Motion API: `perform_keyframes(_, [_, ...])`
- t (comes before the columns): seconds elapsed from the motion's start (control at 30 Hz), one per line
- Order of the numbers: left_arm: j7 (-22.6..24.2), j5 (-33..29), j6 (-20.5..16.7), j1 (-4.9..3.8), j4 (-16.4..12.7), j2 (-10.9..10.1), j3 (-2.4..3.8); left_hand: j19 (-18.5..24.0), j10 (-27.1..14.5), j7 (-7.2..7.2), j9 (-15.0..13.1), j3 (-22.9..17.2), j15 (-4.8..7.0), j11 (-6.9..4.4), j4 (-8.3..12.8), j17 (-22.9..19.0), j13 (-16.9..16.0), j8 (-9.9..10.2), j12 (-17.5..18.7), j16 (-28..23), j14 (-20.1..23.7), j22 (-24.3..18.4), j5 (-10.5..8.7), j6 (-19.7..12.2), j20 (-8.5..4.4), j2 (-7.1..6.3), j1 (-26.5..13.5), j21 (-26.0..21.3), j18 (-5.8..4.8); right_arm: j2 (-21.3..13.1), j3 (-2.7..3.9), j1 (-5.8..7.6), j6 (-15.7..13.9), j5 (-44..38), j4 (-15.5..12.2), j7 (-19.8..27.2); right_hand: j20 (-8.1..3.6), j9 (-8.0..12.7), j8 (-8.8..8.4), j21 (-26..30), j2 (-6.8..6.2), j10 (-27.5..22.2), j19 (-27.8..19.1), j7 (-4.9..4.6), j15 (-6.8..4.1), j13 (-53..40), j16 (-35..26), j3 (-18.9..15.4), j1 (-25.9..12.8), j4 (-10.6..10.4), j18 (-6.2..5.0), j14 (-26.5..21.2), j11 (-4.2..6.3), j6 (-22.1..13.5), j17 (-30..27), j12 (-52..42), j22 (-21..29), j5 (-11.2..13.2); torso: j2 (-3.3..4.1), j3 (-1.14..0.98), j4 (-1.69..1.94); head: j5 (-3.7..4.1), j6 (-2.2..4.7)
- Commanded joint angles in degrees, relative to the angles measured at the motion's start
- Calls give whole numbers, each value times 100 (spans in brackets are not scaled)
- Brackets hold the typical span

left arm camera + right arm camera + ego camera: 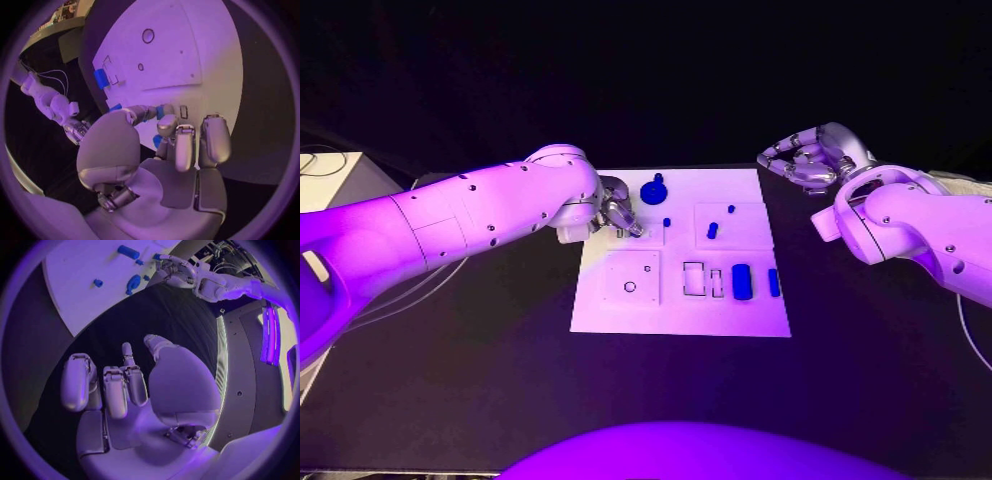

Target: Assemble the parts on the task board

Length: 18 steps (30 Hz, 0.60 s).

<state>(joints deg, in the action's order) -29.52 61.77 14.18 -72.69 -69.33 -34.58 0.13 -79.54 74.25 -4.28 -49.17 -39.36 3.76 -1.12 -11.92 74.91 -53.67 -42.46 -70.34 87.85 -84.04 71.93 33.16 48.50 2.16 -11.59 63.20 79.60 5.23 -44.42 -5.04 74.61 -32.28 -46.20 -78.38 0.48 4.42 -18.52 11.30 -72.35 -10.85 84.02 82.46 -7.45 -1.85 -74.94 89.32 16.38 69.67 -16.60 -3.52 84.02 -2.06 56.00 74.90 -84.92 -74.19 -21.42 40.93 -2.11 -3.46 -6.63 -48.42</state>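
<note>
The white task board (678, 300) lies mid-table. My left hand (619, 217) hovers over its far left part, fingertips down. In the left wrist view, thumb and a finger of that left hand (178, 145) appear to pinch a small blue part (165, 111). A round blue part (653, 192) stands at the far edge, with small blue pegs (713, 230) to its right. Two longer blue parts (741, 282) lie near the board's right edge. My right hand (808, 160) hangs beyond the far right corner, empty, fingers loosely bent and thumb apart (125, 385).
A square plate with a round hole (630, 287) sits on the board's near left, empty rectangular slots (694, 278) beside it. Black table (473, 380) surrounds the board. The right wrist view shows the board (69, 285) and my left hand (178, 272) across it.
</note>
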Motion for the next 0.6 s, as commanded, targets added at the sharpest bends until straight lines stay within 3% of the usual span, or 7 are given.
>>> perform_keyframes(0.03, [-17,36,67,9,57,26,-5,-28,31,80,20,-1288,53,12,1320,1125,-3,-6,28,8,-485,6,25,70,-7,74,7,20,-94,2,2,0,52,-42,-1,17,10,-6,13,31,10,366,-22,-2,49,-1173,-30,-21,-31,1,-83,548,-58,-23,1377,33,4,-34,3,-6,-3,5,-3])
perform_keyframes(0.6, [-64,-253,696,-1,406,212,5,-22,32,83,21,-1295,52,10,1331,1169,5,3,35,32,-498,-3,25,74,-7,83,11,15,-93,10,2,0,56,-42,6,17,10,-6,13,31,10,366,-22,-2,49,-1173,-30,-21,-31,1,-83,548,-58,-23,1377,33,4,-34,-4,-3,0,10,-27])
